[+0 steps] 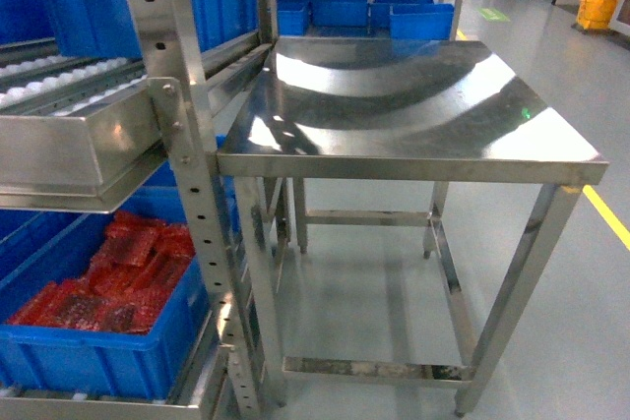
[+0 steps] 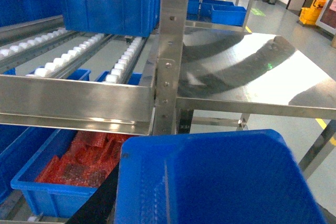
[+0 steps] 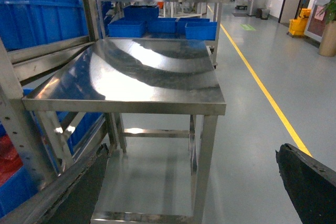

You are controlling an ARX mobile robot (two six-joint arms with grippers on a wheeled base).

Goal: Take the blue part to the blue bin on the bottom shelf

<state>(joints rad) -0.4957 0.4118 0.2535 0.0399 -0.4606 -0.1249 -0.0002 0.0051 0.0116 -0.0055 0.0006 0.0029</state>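
Note:
The blue part fills the bottom of the left wrist view, a dark blue lump close to the camera. My left gripper is shut on it, and only one black finger shows at its left side. It hangs in front of the rack, above and to the right of the crate of red packs. That crate stands on the bottom shelf. The blue bin does not show plainly; only a slice of another blue crate appears further left. My right gripper is open over the floor, holding nothing. Neither gripper shows in the head view.
A steel table stands right of the rack post. A roller shelf overhangs the crate of red packs. Blue crates sit on racks behind. A yellow line runs along the floor.

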